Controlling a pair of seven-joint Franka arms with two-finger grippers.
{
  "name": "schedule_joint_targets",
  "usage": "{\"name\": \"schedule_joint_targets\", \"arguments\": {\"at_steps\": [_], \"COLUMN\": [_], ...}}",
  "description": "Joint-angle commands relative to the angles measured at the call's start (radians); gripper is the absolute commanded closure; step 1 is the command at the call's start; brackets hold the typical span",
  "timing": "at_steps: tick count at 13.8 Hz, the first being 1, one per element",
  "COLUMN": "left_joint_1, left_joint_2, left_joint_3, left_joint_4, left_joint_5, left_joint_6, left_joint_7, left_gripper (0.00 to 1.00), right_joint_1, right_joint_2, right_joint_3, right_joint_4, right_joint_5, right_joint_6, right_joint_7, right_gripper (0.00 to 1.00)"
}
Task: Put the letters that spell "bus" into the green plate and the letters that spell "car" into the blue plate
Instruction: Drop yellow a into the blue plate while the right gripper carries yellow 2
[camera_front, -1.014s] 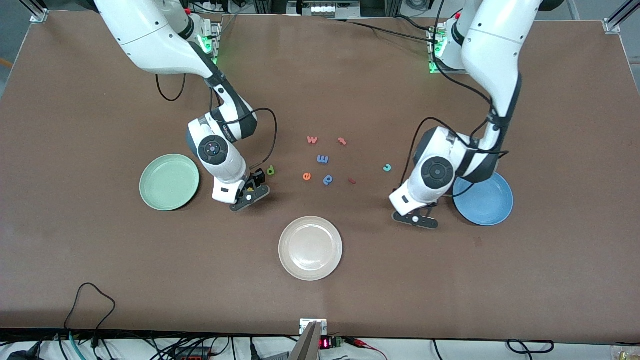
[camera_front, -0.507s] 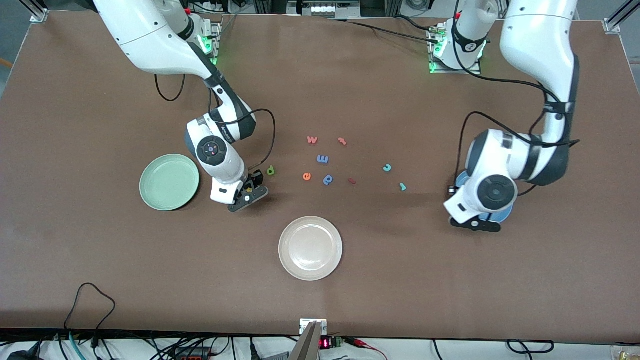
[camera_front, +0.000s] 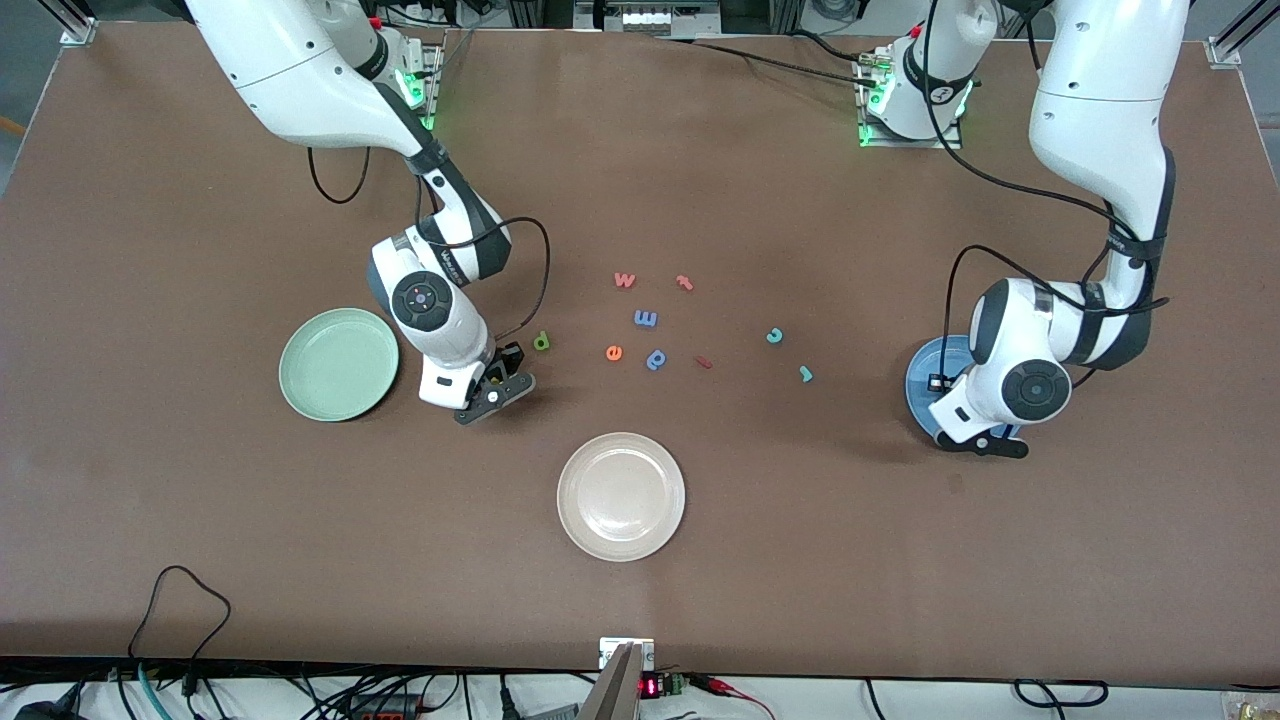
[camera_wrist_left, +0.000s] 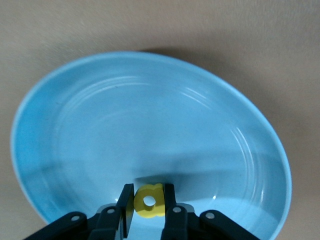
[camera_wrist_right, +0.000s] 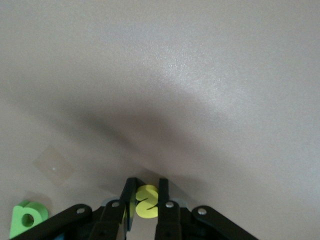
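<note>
The left gripper hangs over the round bright blue plate at the left arm's end of the table, its jaws clamped on the small yellow foam letter a. The right gripper is down at the brown tabletop, between the round pale mint-green plate and the scatter of letters, its jaws pinched on the small yellow foam letter s. The green foam letter d lies on the table just beside that gripper. The teal foam letter c and the small blue foam letter r lie near each other on the table, toward the blue plate. A round cream-white plate sits nearer the front camera than the letters.
</note>
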Motion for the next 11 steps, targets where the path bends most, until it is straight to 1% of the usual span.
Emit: {"name": "schedule_joint_targets", "arguments": {"at_steps": [1, 4, 5, 6, 8, 9, 10, 11], "left_joint_1": [0.003, 0.000, -0.002, -0.002, -0.009, -0.018, -0.031, -0.047], "left_joint_2": [-0.079, -0.128, -0.146, -0.157, -0.156, -0.153, -0.148, -0.134], "left_joint_3": [-0.011, -0.028, -0.052, -0.084, -0.127, -0.150, -0.178, -0.190], "left_joint_4": [-0.016, 0.051, 0.065, 0.065, 0.064, 0.064, 0.064, 0.059], "left_joint_5": [0.016, 0.004, -0.002, -0.045, -0.166, -0.194, -0.197, -0.197], "left_joint_6": [-0.043, -0.197, -0.243, -0.266, -0.263, -0.249, -0.230, -0.207], "left_joint_7": [0.001, 0.004, -0.003, -0.009, -0.072, -0.138, -0.238, -0.344], "left_gripper": [0.00, 0.00, 0.00, 0.00, 0.00, 0.00, 0.00, 0.00], "right_joint_1": [-0.012, -0.065, -0.093, -0.123, -0.192, -0.218, -0.248, -0.292], "right_joint_2": [-0.021, -0.103, -0.125, -0.148, -0.183, -0.193, -0.197, -0.197], "right_joint_3": [0.001, -0.002, -0.002, -0.002, -0.002, -0.002, -0.002, 0.000], "right_joint_4": [-0.004, -0.006, -0.006, -0.007, -0.010, -0.015, -0.024, -0.041], "right_joint_5": [-0.007, -0.007, -0.007, -0.008, -0.013, -0.013, -0.013, -0.015], "right_joint_6": [-0.039, -0.146, -0.188, -0.226, -0.282, -0.312, -0.334, -0.334], "right_joint_7": [-0.008, -0.013, -0.013, -0.014, -0.019, -0.016, -0.013, -0.014], "right_gripper": [1.00, 1.00, 1.00, 1.00, 1.00, 1.00, 1.00, 1.00]}}
